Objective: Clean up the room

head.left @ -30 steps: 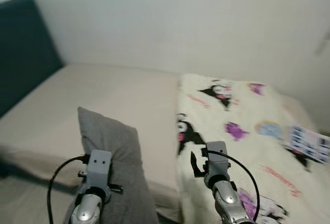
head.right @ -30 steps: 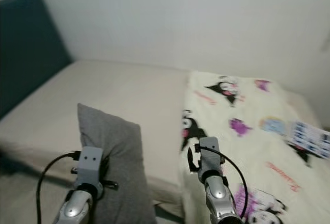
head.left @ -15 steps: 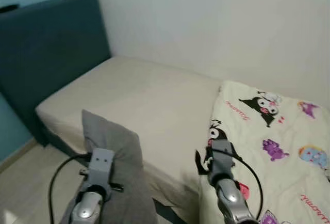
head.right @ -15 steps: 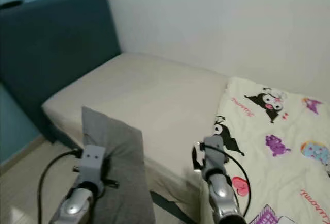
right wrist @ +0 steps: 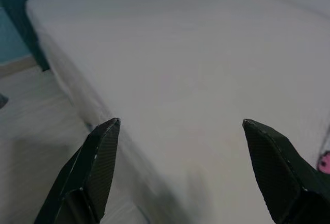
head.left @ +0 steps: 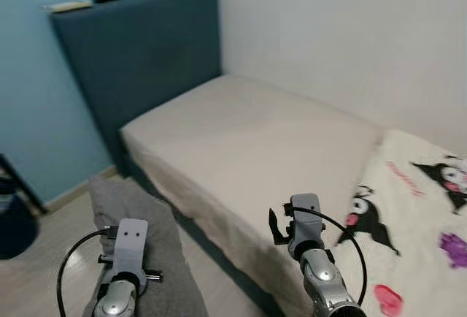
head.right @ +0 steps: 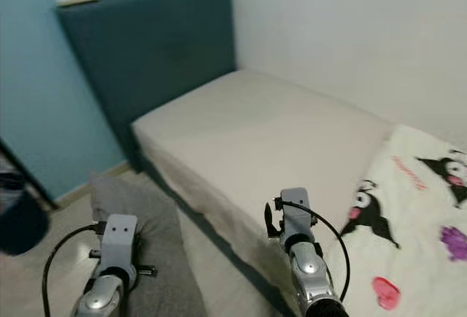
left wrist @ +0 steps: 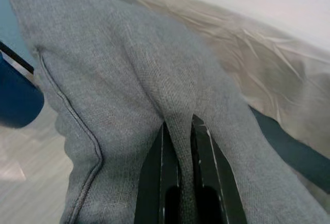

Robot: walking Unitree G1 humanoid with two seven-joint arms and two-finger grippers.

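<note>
Grey pillow (left wrist: pixel 129 79): coarse woven fabric, a piped seam along one edge, a fold pinched up between the closed black fingers of the left gripper (left wrist: pixel 178 131). Held off the floor, just beside the bed (head.left: pixel 255 134), near its headboard end. Right gripper (right wrist: pixel 180 167) spread wide with nothing between the fingers, poised over the bed's cream sheet close to its edge. Dark blue headboard (head.left: pixel 146 47) at the bed's far end; cartoon-print blanket (head.left: pixel 423 222) across its near part.
</note>
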